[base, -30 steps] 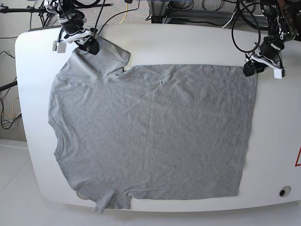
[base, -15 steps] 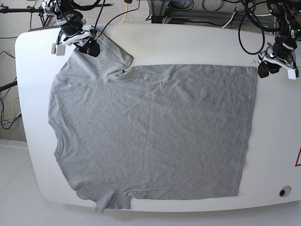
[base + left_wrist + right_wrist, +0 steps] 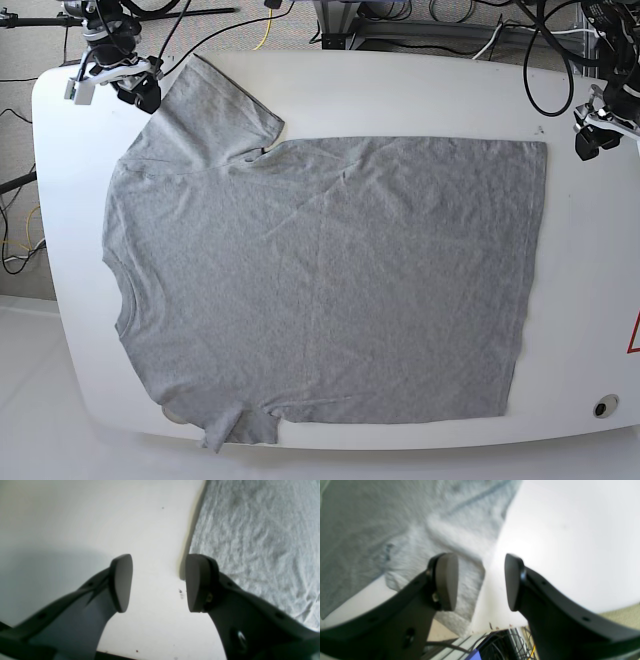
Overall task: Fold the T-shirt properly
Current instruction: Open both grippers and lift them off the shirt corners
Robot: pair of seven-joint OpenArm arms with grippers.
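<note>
Lying flat on the white surface [image 3: 590,300], the T-shirt [image 3: 320,280] spans nearly its full width (neck toward the base view's left). Left gripper [image 3: 158,582] and right gripper [image 3: 481,581]: jaws parted, holding nothing.

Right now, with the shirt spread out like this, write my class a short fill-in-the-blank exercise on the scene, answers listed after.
1. The T-shirt lies spread flat on a table whose colour is ____.
2. Neither the left claw nor the right claw holds anything; both are ____.
3. In the base view, the shirt's round neck is on the ____ side.
4. The shirt's colour is ____.

Missing words: white; open; left; grey
</note>
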